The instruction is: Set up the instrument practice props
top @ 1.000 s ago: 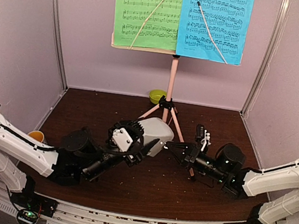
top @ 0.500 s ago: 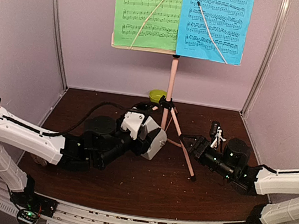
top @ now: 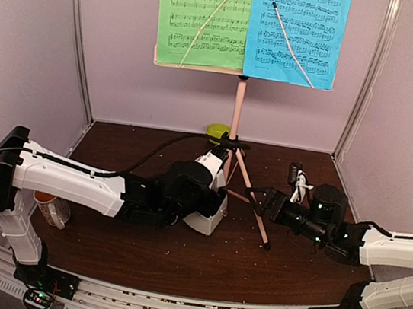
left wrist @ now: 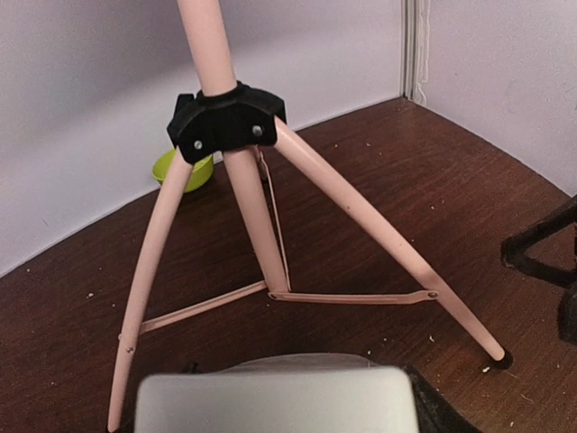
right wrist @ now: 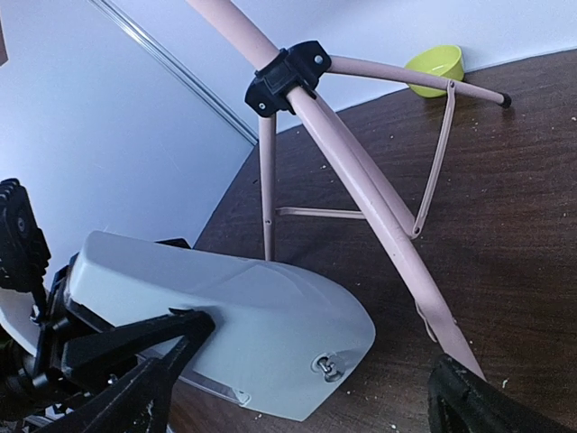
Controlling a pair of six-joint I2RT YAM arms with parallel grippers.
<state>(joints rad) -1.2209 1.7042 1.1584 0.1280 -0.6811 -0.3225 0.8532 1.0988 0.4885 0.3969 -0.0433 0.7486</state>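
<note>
On the dark brown wooden table [top: 198, 265], just in front of the tripod feet of the pink music stand [top: 238, 105], the left gripper [top: 202, 194] clasps the small pale pyramid-shaped metronome [right wrist: 234, 316], its black fingers [right wrist: 135, 341] pressed against the casing. The top view places the metronome low and just beside the stand's near-left leg. Whether its base already rests on the wood cannot be told. The right gripper [top: 257, 202] lies close to the near-right leg with its fingers spread wide and nothing between them. High on the stand's desk, the green music sheet [top: 203, 16] and the blue music sheet [top: 297, 29] hang side by side. A small lime-green bowl [top: 217, 132] sits behind the tripod, near the back wall.

The step in hand appears to be seating the metronome. To do it well, the casing should be brought level so that the whole base meets the table at once. It should stand clear of the leg and its thin brace, so the stand is not nudged. The left fingers should part only when the metronome stands by itself, and then draw straight back. The right arm is best held off the near-right leg.
</note>
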